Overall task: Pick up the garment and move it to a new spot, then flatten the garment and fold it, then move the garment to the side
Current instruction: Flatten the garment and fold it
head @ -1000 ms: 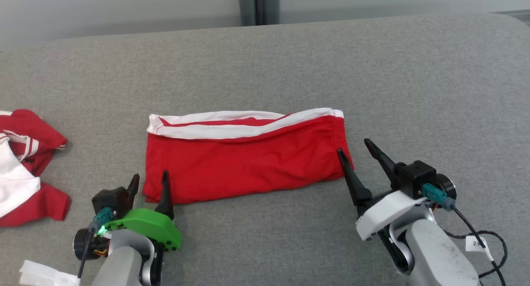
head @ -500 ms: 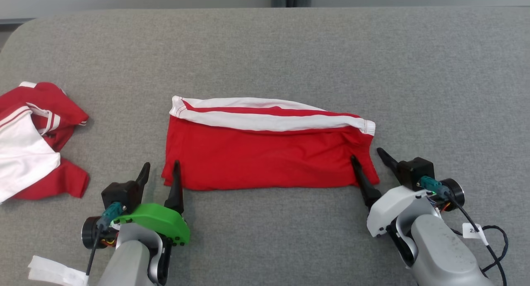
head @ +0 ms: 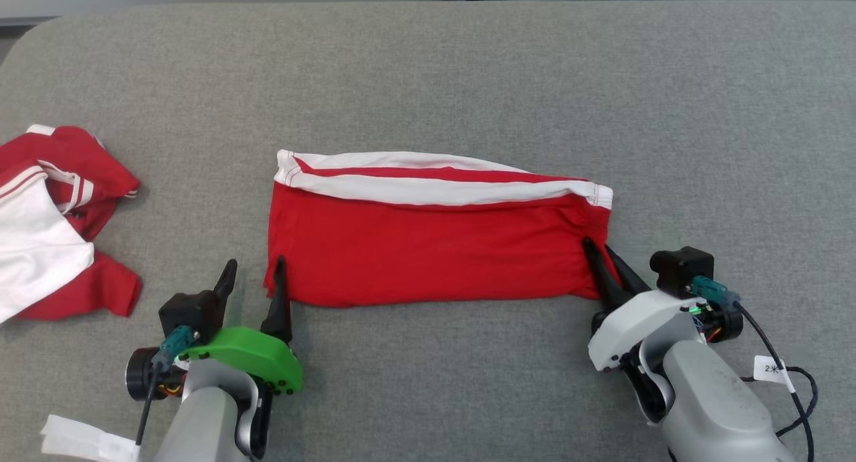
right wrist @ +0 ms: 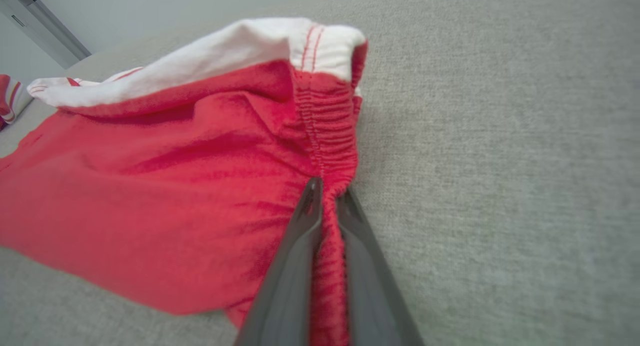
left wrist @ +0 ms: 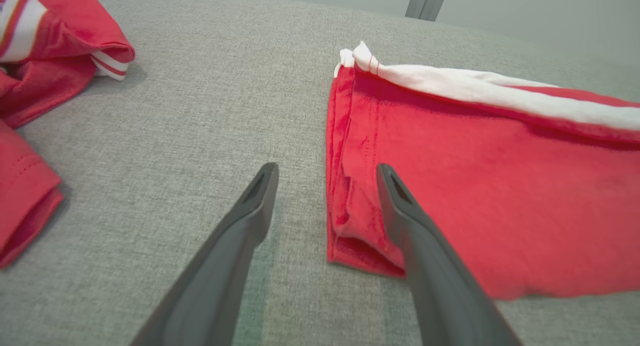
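The garment is a pair of red shorts with white side stripes, folded flat into a long band on the grey surface. My right gripper is shut on the garment's elastic waistband at its right end, red cloth bunched between the two fingers. My left gripper stands open at the garment's left end; its right finger rests over the folded red edge and its left finger is over bare grey fabric.
A second red and white garment lies crumpled at the far left. The grey padded surface stretches wide behind and to the right. A tagged black cable hangs by my right wrist.
My right gripper has shut on the garment's right end, having stood open beside it before. The left gripper stays open at the left end. The head camera shifted early on.
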